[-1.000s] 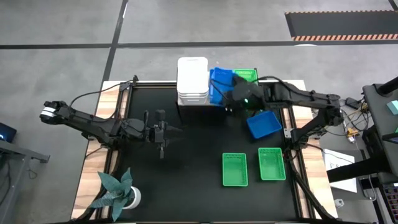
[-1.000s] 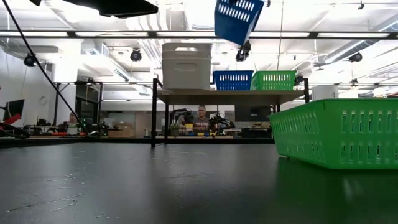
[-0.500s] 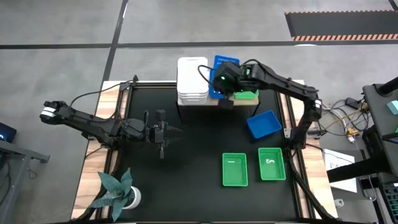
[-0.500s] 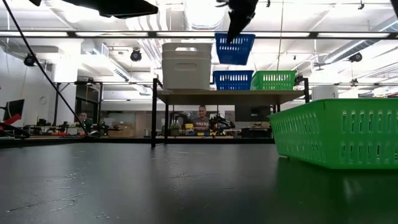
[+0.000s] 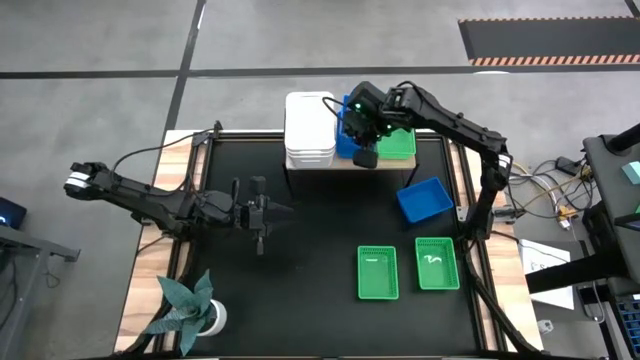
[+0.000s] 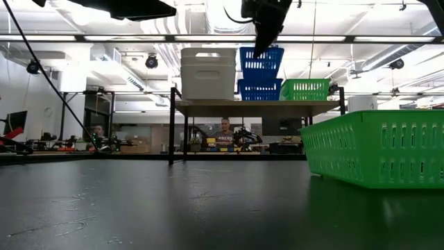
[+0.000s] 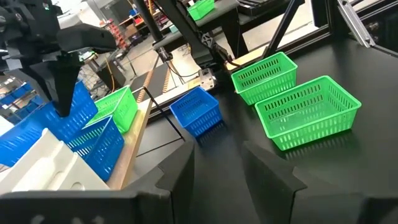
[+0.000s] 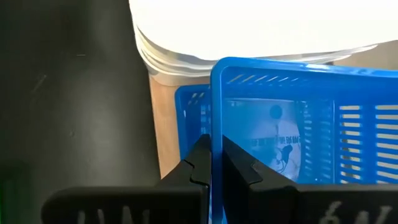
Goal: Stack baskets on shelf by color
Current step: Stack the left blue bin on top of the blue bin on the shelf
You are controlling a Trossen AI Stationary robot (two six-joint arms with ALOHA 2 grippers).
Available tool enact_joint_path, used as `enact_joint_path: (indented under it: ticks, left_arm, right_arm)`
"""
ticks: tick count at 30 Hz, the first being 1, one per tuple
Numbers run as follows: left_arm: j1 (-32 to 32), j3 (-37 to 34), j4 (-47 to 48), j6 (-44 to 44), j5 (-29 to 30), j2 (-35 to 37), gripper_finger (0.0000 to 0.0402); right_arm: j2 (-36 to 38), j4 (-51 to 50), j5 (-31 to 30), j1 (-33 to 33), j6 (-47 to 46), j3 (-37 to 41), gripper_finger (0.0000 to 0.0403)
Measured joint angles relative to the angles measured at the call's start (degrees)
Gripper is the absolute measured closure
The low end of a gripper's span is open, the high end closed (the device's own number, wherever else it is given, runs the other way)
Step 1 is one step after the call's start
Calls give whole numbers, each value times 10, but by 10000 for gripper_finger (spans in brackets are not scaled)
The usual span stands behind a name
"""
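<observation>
My right gripper [image 5: 362, 150] is over the shelf [image 6: 257, 105], shut on a blue basket [image 6: 261, 62]. That basket sits right above a second blue basket [image 6: 260, 89], which stands on the shelf between a white stack [image 5: 309, 128] and a green basket [image 6: 305, 89]. Whether the held basket rests on the lower one, I cannot tell. Another blue basket [image 5: 424, 199] and two green baskets [image 5: 378, 272] [image 5: 437, 263] lie on the table. My left gripper [image 7: 217, 177] is open and empty over the table's left middle [image 5: 260, 215]. My right gripper pinches the held blue basket's end wall at its rim [image 8: 215, 134], on the side toward the table's near edge. One finger [image 8: 193, 165] is outside the wall and one [image 8: 239, 168] inside. The fingers come from above, pointing down. The basket is roughly level under them.
A potted plant [image 5: 190, 308] stands at the table's near left corner. The shelf stands on thin black legs [image 6: 171, 132] at the far edge. People and benches show in the room behind.
My right gripper has carried the blue basket from high above the shelf's near edge a little toward the far edge. It has then come down. The basket has turned from tilted to level and now sits just above the blue basket on the shelf.
</observation>
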State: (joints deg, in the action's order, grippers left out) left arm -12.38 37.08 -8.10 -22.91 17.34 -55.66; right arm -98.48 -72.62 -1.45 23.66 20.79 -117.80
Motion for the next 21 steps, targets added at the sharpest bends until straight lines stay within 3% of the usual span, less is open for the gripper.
enact_joint_path:
  ticks: [21]
  left_arm:
    - [0, 0, 0, 0, 0, 0, 282]
  right_arm:
    - [-45, 0, 4, 7, 15, 1, 394]
